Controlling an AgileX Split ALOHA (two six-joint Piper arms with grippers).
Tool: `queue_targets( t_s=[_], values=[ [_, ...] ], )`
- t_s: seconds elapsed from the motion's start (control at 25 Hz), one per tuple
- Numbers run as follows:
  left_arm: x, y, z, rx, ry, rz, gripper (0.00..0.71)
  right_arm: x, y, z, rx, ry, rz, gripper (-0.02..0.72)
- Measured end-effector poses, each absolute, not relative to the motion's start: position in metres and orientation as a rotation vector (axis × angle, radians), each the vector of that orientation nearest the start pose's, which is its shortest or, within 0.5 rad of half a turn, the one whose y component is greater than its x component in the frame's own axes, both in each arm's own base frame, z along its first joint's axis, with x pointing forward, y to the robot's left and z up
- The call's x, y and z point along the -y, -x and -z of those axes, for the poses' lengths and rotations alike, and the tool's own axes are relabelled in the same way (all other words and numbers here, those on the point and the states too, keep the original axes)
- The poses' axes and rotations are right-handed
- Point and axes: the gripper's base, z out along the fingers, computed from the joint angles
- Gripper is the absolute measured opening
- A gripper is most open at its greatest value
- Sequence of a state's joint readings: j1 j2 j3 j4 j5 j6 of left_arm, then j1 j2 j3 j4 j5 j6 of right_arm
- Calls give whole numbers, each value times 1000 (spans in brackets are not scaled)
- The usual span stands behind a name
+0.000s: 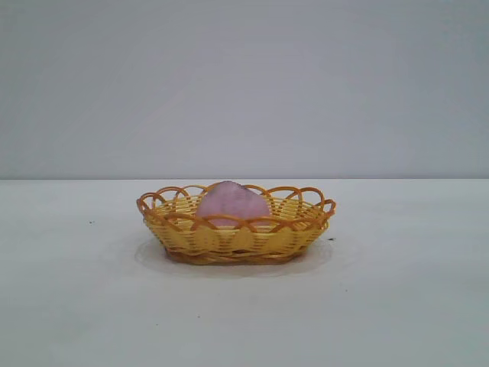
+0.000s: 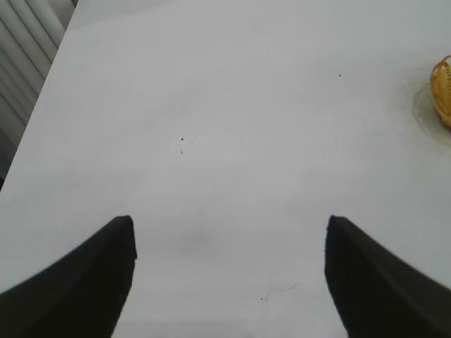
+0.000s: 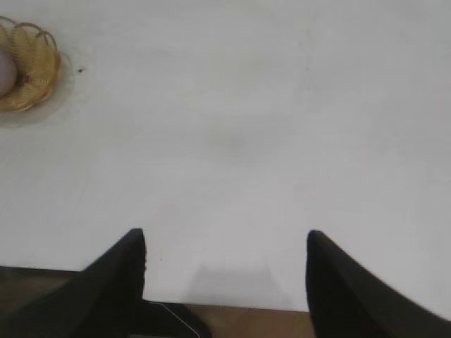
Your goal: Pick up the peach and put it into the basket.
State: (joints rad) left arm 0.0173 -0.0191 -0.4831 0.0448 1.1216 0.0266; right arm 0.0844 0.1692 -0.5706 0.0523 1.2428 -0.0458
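Peach (image 1: 231,203) sits inside the basket (image 1: 237,238) — task apparently done; left gripper (image 2: 230,271) and right gripper (image 3: 225,274) hang well away from the basket, jaws apart, empty.

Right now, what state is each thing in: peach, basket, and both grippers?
peach: lying inside the basket, not held.
basket: upright on the table, holding the peach.
left gripper: jaws open, empty, over bare table.
right gripper: jaws open, empty, away from the basket.
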Motion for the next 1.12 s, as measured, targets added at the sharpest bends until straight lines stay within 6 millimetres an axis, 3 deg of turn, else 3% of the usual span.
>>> queue_targets(
  t_s=[0.28,0.92,0.96,1.12],
  values=[
    [-4,9,-268,-2103,-6,-80,531,-3,18,-271,-2168,146,-85,424],
    [-4,9,-268,-2101,-6,-80,531,-2,10,-268,-2119,138,-67,424],
    [-4,9,-268,-2101,-6,-80,531,-2,10,-268,-2118,138,-67,370],
    [-4,9,-268,-2101,-6,-80,531,-2,10,-268,-2118,138,-67,372]
  ],
)
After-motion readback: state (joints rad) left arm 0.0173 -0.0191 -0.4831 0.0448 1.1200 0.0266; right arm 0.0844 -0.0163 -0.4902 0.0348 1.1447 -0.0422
